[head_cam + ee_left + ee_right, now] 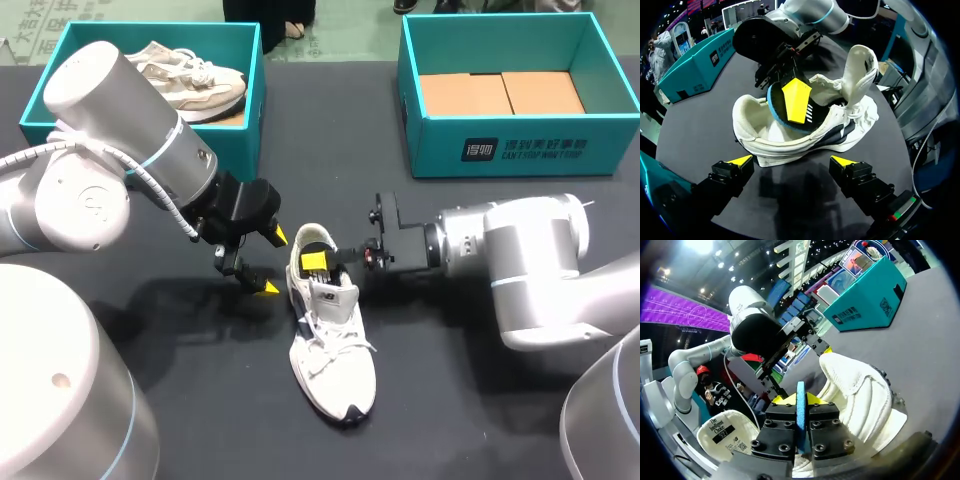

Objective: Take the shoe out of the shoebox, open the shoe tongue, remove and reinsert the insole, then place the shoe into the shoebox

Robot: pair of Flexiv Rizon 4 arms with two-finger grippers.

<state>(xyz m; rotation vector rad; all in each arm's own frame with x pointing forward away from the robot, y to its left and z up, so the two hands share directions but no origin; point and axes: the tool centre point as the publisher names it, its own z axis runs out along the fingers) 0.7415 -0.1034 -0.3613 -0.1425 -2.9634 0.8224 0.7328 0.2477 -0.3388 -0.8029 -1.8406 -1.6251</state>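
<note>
A white shoe lies on the dark table, toe toward me, its tongue pulled up and open. My right gripper is at the shoe's heel opening, shut on the edge of the blue insole, which stands up out of the shoe. In the left wrist view the right gripper pinches the insole over the shoe. My left gripper stands open just left of the heel, holding nothing; its own view shows the gripper short of the shoe's side.
A teal shoebox at the back left holds another pale shoe. A second teal shoebox at the back right has brown cardboard inside. Bare dark table surrounds the shoe.
</note>
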